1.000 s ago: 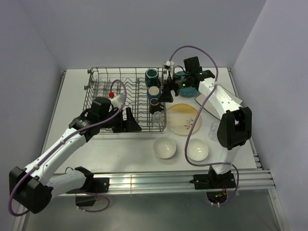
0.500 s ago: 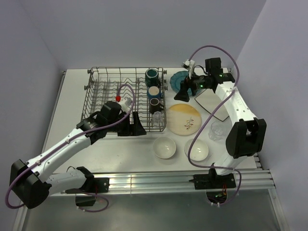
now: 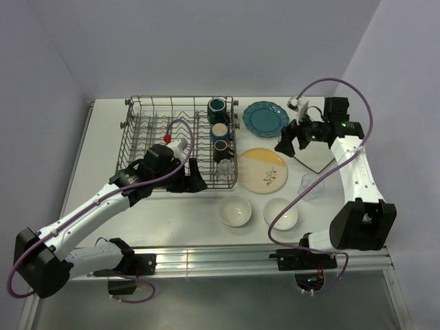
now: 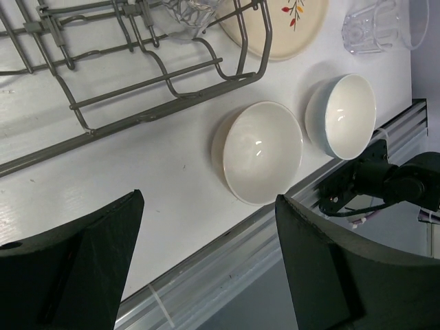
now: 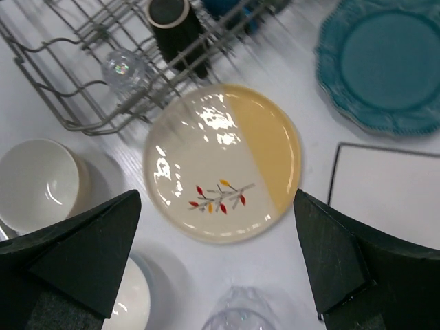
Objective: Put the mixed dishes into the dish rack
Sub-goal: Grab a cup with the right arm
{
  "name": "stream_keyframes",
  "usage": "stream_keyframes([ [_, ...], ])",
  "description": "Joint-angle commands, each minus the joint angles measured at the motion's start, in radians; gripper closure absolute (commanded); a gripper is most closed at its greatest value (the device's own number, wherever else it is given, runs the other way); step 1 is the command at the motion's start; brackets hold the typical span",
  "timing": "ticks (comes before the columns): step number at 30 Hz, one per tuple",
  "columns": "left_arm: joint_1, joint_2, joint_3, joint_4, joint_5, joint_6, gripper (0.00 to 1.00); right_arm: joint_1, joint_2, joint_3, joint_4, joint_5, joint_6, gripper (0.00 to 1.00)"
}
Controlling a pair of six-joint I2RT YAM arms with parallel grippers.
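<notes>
Dish rack (image 3: pixel 172 137) is on the table, its near right corner just to the right of the left gripper (image 3: pixel 194 179). Three mugs (image 3: pixel 219 129) and a clear glass (image 3: pixel 225 167) stand in the rack's right column, just beyond that gripper. Left jaws are wide apart and hold nothing. The white bowls (image 4: pixel 262 151) sit on the table beyond its fingers in the wrist view.

Right gripper (image 3: pixel 289 144) has its jaws fully apart, also empty. The yellow-cream plate (image 5: pixel 223 161) shows between its fingers. The teal plate (image 5: pixel 385 65) is beyond it and the white square plate (image 5: pixel 385 189) is just beside it. A second glass (image 3: pixel 311 185) is on its near side.
</notes>
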Motion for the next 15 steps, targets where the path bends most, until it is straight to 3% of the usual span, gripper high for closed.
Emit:
stream_keyframes([
  [1, -0.005, -0.049, -0.015, 0.049, -0.024, 0.03, 0.16, -0.067, -0.076, -0.003, -0.061, 0.065, -0.013, 0.0],
  [7, -0.007, -0.099, -0.038, 0.097, -0.027, 0.001, 0.16, -0.22, -0.13, -0.02, -0.167, 0.208, -0.014, 0.03],
  [12, -0.005, -0.155, -0.097, 0.123, -0.029, -0.033, 0.16, -0.426, -0.119, -0.04, -0.246, 0.25, -0.014, 0.1],
  [15, -0.007, -0.197, -0.125, 0.14, -0.017, -0.048, 0.16, -0.432, -0.14, -0.12, -0.211, 0.329, -0.023, 0.14],
])
